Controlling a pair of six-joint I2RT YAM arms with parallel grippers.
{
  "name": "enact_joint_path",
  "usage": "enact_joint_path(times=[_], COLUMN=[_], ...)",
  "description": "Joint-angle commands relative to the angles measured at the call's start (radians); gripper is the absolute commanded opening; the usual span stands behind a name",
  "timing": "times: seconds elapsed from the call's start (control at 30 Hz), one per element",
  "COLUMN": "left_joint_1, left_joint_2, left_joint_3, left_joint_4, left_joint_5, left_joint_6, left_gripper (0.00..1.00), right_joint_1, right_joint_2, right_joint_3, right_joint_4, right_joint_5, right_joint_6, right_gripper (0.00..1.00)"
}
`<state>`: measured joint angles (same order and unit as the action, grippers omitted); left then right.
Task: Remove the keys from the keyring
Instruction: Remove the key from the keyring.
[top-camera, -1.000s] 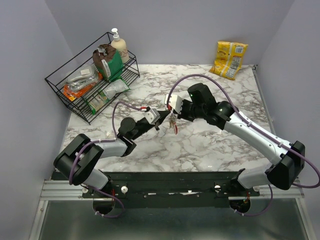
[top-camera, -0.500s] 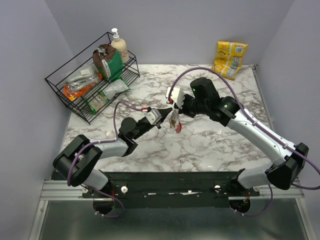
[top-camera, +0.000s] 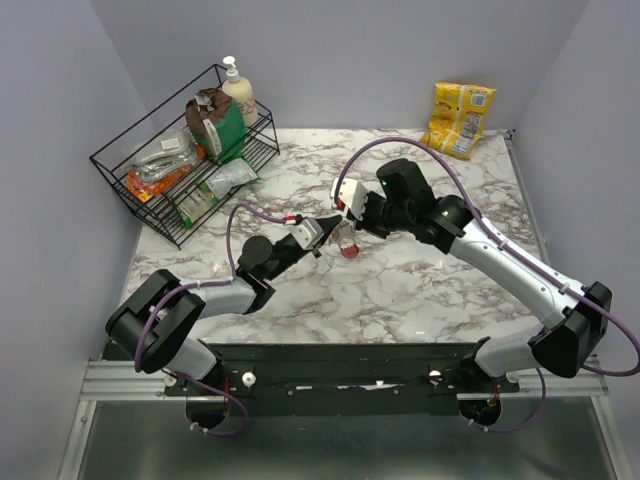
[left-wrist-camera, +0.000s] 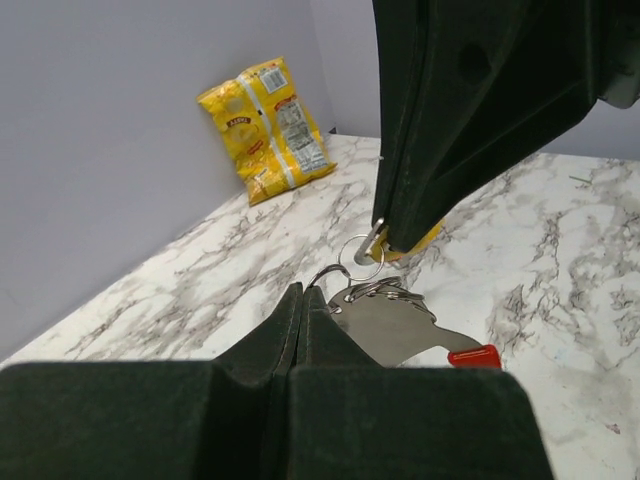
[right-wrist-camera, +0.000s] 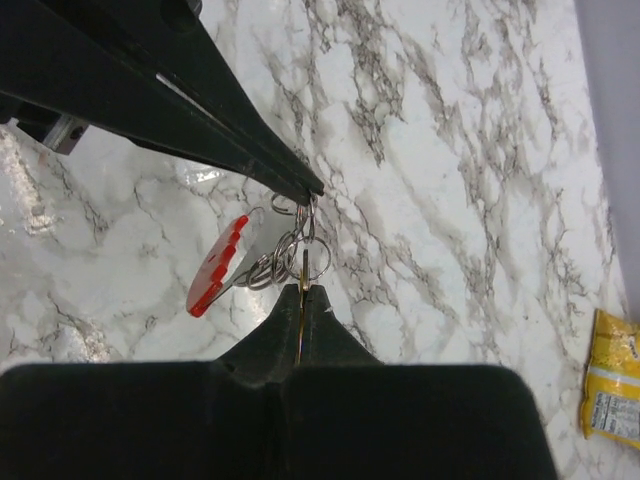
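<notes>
Hanging mid-frame, silvery keys (left-wrist-camera: 398, 326), one red-edged, are clustering on the thin keyring (left-wrist-camera: 357, 251) you are pinching with left gripper (left-wrist-camera: 300, 298) while right gripper (right-wrist-camera: 303, 296) pinches a key, both clamped.

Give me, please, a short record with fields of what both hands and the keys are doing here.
left hand: shut, pinching a wire loop of the keyring
right hand: shut on one of the keys, seen edge-on
bunch: hangs between the two hands, apparently off the table
red-edged flat piece: silvery, dangling from the rings
surroundings: wire rack far left, yellow packet far right
</notes>
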<state>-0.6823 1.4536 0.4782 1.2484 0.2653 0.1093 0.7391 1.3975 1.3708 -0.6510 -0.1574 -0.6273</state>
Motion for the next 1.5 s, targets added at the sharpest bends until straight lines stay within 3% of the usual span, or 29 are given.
enact_joint_path(times=[0.0,0.2,0.43,0.7,1.3,1.47], left_joint_1=[0.018,0.018,0.017,0.006,-0.007,-0.005], left_joint_2=[-0.027,-0.024,-0.016,-0.013,0.01,-0.004], left_joint_3=[-0.029,-0.032,-0.046,-0.027,-0.033,-0.07], left_joint_4=[-0.02,-0.01,0.022,-0.029,-0.006,0.098], left_joint_5=[-0.133,-0.143,-0.147,-0.158,-0.089,-0.118], left_joint_6=[0.058,0.055,0.059,0.079,0.038,0.044], left_gripper=[0.0,0.0,0.0,0.0,0.0,0.13], right_joint_1=[-0.018,-0.024,-0.029,-0.032,-0.03,-0.03], right_joint_2=[-0.026,-0.025,-0.012,-0.034,0.032,0.015], right_joint_3=[-0.093,-0.113,-0.029,0.039,0.215,0.125], right_joint_4=[0.017,0.031,0.071,0.062,-0.047,-0.009], right_joint_5=[0.007,-0.025,0.136,0.151,-0.059,-0.011], right_joint_6=[0.021,0.032,0.052,0.06,0.048,0.014], right_gripper=[0.01,0.01,0.01,0.01,0.01,0.01])
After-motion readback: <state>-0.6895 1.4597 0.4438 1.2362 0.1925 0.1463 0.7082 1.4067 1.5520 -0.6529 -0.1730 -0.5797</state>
